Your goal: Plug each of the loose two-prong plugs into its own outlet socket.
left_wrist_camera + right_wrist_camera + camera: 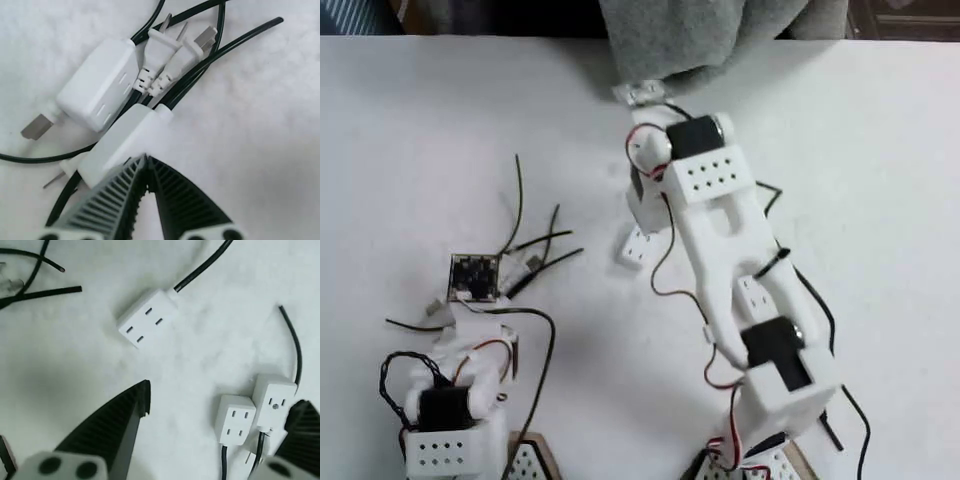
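Even, diffuse light flooded the bench (420,120) in the high view and left its white top close to washed out, so the white arm (720,230) barely stood apart from it and cast only faint grey shadows. The strip beyond the far edge lay dark. In the left wrist view the white plugs (165,55) glared, with thin soft shadows beneath them. In the right wrist view a broad soft shadow dimmed part of the bench.
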`<state>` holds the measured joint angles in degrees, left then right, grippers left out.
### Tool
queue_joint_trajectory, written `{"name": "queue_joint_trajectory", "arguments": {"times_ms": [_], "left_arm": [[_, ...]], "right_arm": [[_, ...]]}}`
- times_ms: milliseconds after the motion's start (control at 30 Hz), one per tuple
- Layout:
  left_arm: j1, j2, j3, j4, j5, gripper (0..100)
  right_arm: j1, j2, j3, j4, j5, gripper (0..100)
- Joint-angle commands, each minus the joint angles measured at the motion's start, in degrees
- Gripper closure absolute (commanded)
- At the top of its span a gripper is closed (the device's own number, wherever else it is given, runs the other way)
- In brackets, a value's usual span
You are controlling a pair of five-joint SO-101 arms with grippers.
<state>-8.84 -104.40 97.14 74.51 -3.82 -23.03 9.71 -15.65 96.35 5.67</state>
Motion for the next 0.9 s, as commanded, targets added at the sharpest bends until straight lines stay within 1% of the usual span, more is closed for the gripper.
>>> {"name": "queue_joint_trajectory", "arguments": {"times_ms": [0, 100, 233, 367, 433, 567, 700, 767, 800, 867], "left_arm": [[0.2, 0.2, -0.1, -1.0, 0.0, 98], [0.2, 0.2, -0.1, -1.0, 0.0, 98], [0.6, 0.2, -0.1, -1.1, 0.0, 98], [0.6, 0.2, -0.2, -1.1, 0.0, 98], [0.7, 0.2, -0.2, -1.1, 0.0, 98], [1.3, 0.2, -0.2, -1.1, -0.1, 98], [3.3, 0.1, -2.7, -1.2, -0.8, 98], [1.9, 0.1, -6.6, -1.6, -5.8, 98], [1.3, 0.1, -8.6, -1.6, -10.0, 98], [0.7, 0.1, -12.7, -3.2, -21.6, 98]], "right_arm": [[0.6, -8.2, 11.3, -4.9, 0.8, 58.7], [0.8, -11.6, 23.3, -10.6, 0.8, 58.7], [0.9, -15.5, 40.4, -24.6, 0.9, 58.7], [0.8, -18.3, 52.6, -37.8, 0.4, 58.7], [0.8, -19.4, 56.4, -43.3, 0.4, 58.7], [0.9, -19.8, 61.3, -51.0, 0.4, 58.7], [0.9, -20.2, 63.0, -54.3, 0.4, 58.7], [0.9, -19.9, 63.0, -54.5, 0.7, 58.7], [0.9, -19.9, 63.0, -54.5, 0.7, 58.7], [0.9, -19.9, 63.0, -54.5, 0.8, 58.7]]}}
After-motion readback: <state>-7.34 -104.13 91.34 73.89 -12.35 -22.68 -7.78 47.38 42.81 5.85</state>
